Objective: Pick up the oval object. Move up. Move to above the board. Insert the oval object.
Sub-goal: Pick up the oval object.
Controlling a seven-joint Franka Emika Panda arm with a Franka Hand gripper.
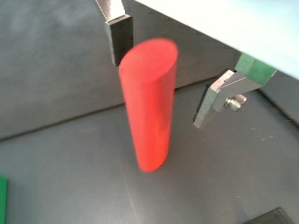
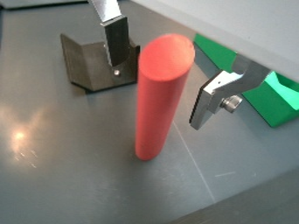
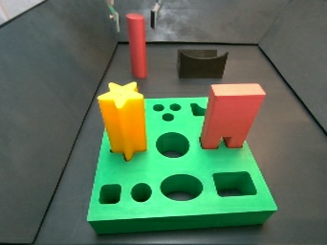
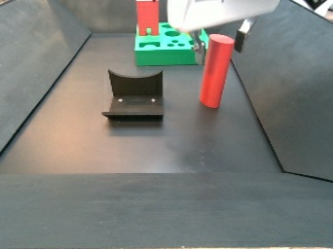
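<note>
Gripper hangs with jaws spread on both sides of the top of the oval object, not touching it, while this salmon-red peg stands upright on the dark floor beside the fixture, clear of the green board.

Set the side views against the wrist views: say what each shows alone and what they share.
Only the side views: the star post and red block standing in the board, and its open holes. Only the wrist views: the gripper up close, jaws open, fingers on either side of the peg near its top, with a gap showing at one. Shared: the peg upright on the floor, the fixture, and some of the green board.
</note>
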